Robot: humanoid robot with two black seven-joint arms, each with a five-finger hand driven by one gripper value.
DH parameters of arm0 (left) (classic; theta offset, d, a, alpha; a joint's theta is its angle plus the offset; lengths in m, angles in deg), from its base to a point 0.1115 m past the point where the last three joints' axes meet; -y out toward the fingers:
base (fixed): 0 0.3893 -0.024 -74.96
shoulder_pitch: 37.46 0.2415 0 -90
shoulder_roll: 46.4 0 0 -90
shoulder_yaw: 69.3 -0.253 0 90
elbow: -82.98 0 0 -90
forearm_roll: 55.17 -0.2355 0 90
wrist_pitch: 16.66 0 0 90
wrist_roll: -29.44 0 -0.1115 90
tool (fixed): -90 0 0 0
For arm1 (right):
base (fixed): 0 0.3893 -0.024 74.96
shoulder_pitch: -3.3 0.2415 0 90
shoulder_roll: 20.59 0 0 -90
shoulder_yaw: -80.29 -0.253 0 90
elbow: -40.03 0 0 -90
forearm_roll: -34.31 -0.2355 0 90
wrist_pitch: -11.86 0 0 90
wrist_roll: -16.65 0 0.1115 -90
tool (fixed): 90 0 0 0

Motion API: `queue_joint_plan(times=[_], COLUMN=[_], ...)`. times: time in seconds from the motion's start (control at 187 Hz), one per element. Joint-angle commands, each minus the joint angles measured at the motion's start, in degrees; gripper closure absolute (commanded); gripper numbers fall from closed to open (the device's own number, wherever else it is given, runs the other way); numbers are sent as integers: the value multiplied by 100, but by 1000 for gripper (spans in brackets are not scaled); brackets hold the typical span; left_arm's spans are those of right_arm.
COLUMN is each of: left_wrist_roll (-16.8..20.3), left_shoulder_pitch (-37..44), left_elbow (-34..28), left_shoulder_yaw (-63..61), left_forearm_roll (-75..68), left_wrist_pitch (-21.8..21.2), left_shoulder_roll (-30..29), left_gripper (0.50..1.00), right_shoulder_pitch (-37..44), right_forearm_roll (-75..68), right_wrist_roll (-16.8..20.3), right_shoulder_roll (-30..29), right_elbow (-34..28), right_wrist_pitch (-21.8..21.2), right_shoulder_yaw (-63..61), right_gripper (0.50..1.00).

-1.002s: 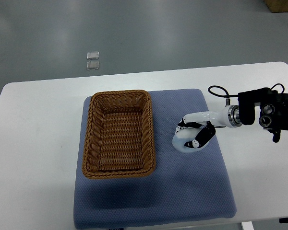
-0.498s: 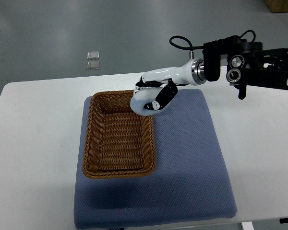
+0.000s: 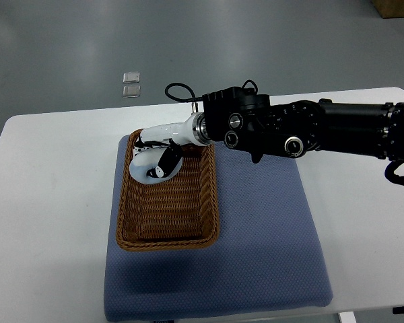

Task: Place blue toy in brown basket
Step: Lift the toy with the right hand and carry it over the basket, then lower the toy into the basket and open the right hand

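Now, top view: right hand (image 3: 155, 160) has swung from the mat (image 3: 269, 222) across to over the brown basket's (image 3: 167, 239) far end, fingers clenched, apparently on the blue toy, so release comes next.

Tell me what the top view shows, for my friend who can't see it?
The right robot hand hovers over the far end of the brown basket, fingers curled around something pale. The basket sits on a blue mat on a white table.

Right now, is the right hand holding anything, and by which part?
Yes, the blue toy, but by which part cannot be told. The right hand is curled over the basket, and the blue toy shows in it.
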Motion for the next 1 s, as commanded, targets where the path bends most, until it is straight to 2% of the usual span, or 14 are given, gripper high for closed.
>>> queue_joint_plan(times=[0.0, 0.22, 0.386, 0.509, 0.611, 0.665, 0.75, 0.997], left_wrist_roll=[5, -4, -4, -4, -4, 5, 5, 5], left_shoulder_pitch=[0, 0, 0, 0, 0, 0, 0, 0], left_elbow=[-1, -1, -1, -1, -1, -1, -1, -10], left_shoulder_yaw=[3, -6, -15, -15, -15, -15, -15, 3], left_forearm_roll=[-2, -2, -2, -2, -2, -2, -2, -2], left_wrist_pitch=[0, 0, 0, 0, 0, 0, 0, 0], left_shoulder_roll=[0, 0, 0, 0, 0, 0, 0, 0], left_gripper=[500, 500, 500, 500, 500, 500, 500, 500], right_shoulder_pitch=[-230, -529, -678, -757, -801, -819, -819, -784], right_forearm_roll=[17, 88, 88, 79, 79, 79, 70, 61], right_wrist_roll=[3, 3, 3, 3, 3, -5, -5, 3], right_shoulder_roll=[-7, -7, -7, -7, -7, -7, -7, -7], right_elbow=[222, 371, 415, 415, 415, 415, 415, 415], right_wrist_pitch=[64, 126, 249, 293, 302, 302, 293, 258], right_shoulder_yaw=[-1, -1, -10, -28, -28, -36, -45, -80], right_gripper=[938, 928, 891, 824, 797, 746, 716, 685])
